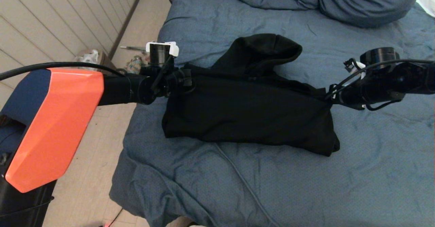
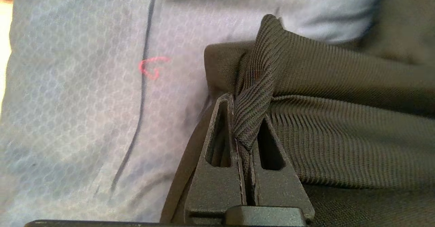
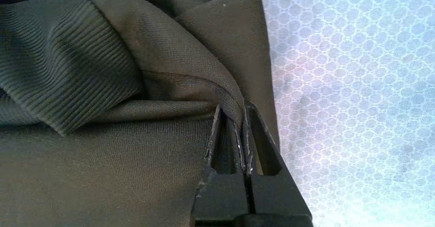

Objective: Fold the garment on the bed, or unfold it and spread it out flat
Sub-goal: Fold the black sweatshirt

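The garment (image 1: 244, 115) is held stretched across the middle of the bed (image 1: 373, 172), its hood lying toward the pillows (image 1: 367, 2). Its ribbed edge is pinched by the left claw (image 2: 249, 118) at one end; the other end is pinched by the right claw (image 3: 238, 118).

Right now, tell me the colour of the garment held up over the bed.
Plain black garment, no pattern; the head view shows it best.
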Available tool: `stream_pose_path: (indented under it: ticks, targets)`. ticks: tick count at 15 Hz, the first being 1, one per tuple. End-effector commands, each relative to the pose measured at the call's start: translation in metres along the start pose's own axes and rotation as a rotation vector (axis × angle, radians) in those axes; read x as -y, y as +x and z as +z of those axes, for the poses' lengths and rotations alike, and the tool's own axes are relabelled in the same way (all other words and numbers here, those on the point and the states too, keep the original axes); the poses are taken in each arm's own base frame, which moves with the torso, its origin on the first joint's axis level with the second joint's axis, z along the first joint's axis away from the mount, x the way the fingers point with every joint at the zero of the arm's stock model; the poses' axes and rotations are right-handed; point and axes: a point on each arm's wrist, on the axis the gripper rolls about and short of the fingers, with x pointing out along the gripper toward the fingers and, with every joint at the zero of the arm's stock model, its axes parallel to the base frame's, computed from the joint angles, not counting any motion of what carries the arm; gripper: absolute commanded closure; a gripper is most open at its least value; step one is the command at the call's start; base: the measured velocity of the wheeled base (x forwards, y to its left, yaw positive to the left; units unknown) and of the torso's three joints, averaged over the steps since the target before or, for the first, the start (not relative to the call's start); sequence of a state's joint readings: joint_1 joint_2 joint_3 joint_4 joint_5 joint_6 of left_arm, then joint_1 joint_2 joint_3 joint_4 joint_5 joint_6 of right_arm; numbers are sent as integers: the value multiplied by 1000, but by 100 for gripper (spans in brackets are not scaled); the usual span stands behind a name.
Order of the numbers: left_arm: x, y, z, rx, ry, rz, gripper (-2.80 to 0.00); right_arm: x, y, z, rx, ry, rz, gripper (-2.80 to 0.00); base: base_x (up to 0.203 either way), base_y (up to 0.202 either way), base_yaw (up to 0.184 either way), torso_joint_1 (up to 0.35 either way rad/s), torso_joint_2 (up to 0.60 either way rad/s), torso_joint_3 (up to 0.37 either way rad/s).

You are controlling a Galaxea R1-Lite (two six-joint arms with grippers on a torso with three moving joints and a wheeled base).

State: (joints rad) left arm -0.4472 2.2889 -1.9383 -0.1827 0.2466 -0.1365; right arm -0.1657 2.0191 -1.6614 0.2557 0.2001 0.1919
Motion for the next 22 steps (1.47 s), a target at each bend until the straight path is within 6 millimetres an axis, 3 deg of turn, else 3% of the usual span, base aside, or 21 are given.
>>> stream_pose_path:
  ticks: [1, 2, 3, 7, 9, 12, 13, 14, 18, 22]
  targets:
    - [1, -1, 1, 2, 2, 4, 0, -3, -4, -1, -1, -1, 6, 0, 0, 0, 0, 0, 0, 0]
    - [1, -2, 2, 3, 1, 5, 0, -6, -6, -2, -3, -6, 13, 0, 0, 0, 0, 0, 0, 0]
    - [1, -3, 3, 6, 1, 5, -280, -8, -10, -1, 3, -9, 16, -280, 0, 0, 0, 0, 0, 0]
    - [0, -14, 20, 45, -13, 0, -280, -14, -35, 8, 62, -16, 30, -280, 0, 0, 0, 0, 0, 0]
    - [-2, -26, 38, 86, -28, -3, -280, -19, -64, 17, 132, -27, 39, -280, 0, 0, 0, 0, 0, 0]
    - [-23, -61, 82, 169, -77, 24, -280, -24, -113, 27, 236, -37, 47, -280, 0, 0, 0, 0, 0, 0]
    - [-32, -75, 95, 172, -96, 40, -280, -24, -124, 27, 253, -38, 48, 0, 0, 0, 0, 0, 0, 0]
    - [-39, -86, 102, 153, -116, 51, 0, -25, -129, 24, 251, -36, 56, 0, 0, 0, 0, 0, 0, 0]
    - [-48, -108, 90, -99, -278, 78, 0, -18, -135, 3, 175, -7, 122, 0, 0, 0, 0, 0, 0, 0]
    - [-67, -143, 70, -383, -418, -141, 0, 19, -144, -34, 52, 97, 251, 0, 0, 0, 0, 0, 0, 0]
